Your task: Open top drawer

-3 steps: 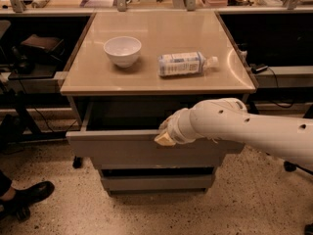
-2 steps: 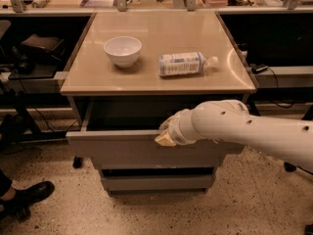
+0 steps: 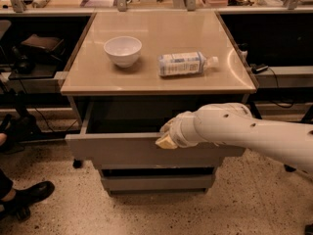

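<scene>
Camera view looked down on a small grey cabinet with a tan tabletop (image 3: 98, 77). The top drawer (image 3: 122, 151) stood partly pulled out just beneath that tabletop, its wide grey front panel well forward of the cabinet body and a dark gap of interior showing behind it. The gripper (image 3: 167, 140) sat at the upper edge of the drawer front, a little right of the panel's middle, with its pale yellowish tip against the lip. It was closed, but whether it actually gripped the edge could not be told. The white robot arm (image 3: 244, 131) reached in from the right side, crossing in front of the drawer's right half.

On the tabletop a white bowl (image 3: 122, 50) stood upright left of centre. A plastic bottle (image 3: 185, 63) with a pale label lay on its side to the bowl's right, apart from it, cap pointing right. Below the open drawer a shorter grey drawer front (image 3: 156, 182) sat closed. A black shoe (image 3: 29, 195) rested on the speckled floor (image 3: 73, 219) at lower left.
</scene>
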